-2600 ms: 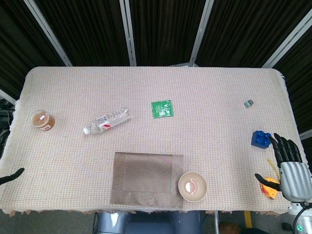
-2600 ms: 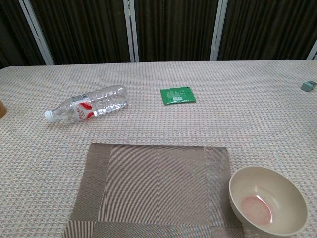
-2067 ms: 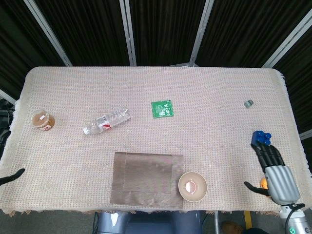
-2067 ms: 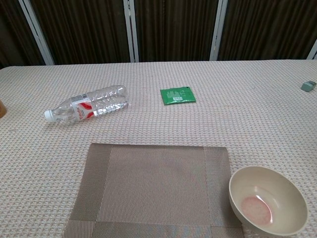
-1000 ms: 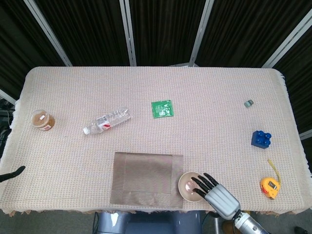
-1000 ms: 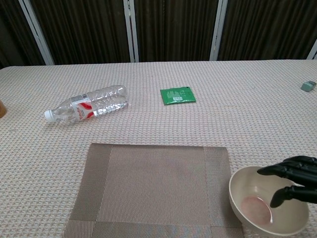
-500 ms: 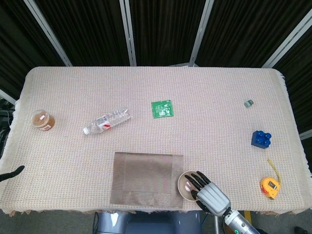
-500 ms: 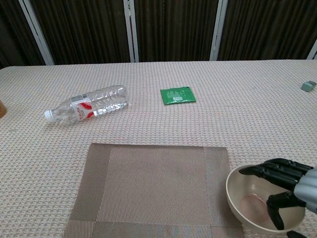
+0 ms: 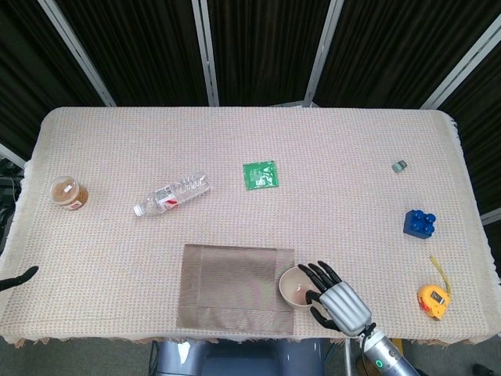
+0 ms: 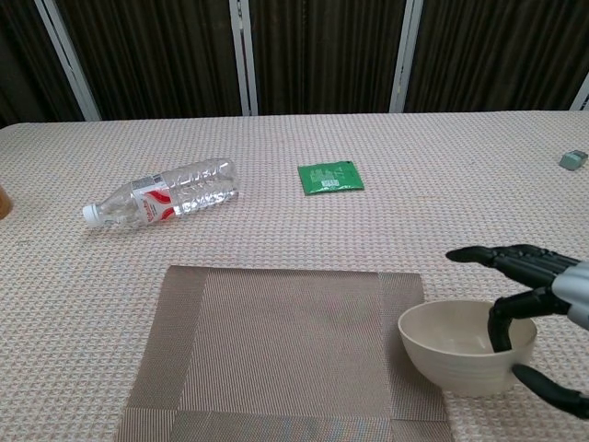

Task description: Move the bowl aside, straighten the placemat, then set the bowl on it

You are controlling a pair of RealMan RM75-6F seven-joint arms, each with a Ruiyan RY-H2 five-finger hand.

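1. Lying under a beige woven cloth, the tabletop point(image 9: 337, 219); standing behind it, dark curtain panels with pale metal posts.
2. Lying flat at the near edge, the brown placemat point(image 9: 235, 288), showing a darker border band.
3. Held just above the table at the placemat's right edge, overlapping its border in the chest view, the cream bowl point(image 10: 467, 346), round and pale inside.
4. Gripping the bowl's right rim, the right hand point(image 9: 338, 301): one dark finger hooking inside the bowl, the thumb lying below the outer wall, the other fingers spreading above the rim.
5. Showing only as a dark tip at the far left edge of the head view, the left hand point(image 9: 19, 278); its posture not telling.
6. Lying elsewhere on the cloth: a clear bottle point(image 9: 171, 194), a green packet point(image 9: 260, 175), a brown jar point(image 9: 67, 193), a blue block point(image 9: 419, 223), a yellow tape measure point(image 9: 434, 298).
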